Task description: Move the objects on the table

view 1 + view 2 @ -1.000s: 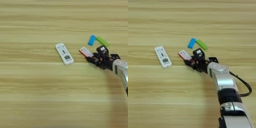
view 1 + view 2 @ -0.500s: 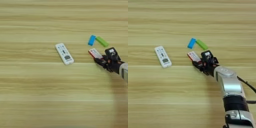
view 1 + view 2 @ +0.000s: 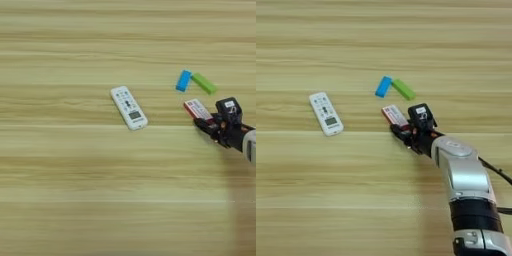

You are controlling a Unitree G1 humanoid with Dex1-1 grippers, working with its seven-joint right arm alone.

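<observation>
1. The red-edged white packet (image 3: 394, 114) lies flat on the table (image 3: 356, 190), right of centre, its near end between the two black fingers of the right gripper (image 3: 408, 129), which grasps it.
2. A blue block (image 3: 383, 86) and a green block (image 3: 404, 89) sit just beyond it; the white remote (image 3: 129, 107) lies well apart to the left.
3. Only the right eye view shows the silver forearm (image 3: 462, 170) in full.

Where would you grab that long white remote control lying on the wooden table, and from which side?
Probably across the middle of the long white remote control, fingers closing on its two long edges, coming from above. It lies flat and slanted on the light wood-grain table, its narrow width suits two fingers, and nothing lies close beside it. The small green bar and blue bar sit well to its right.
</observation>
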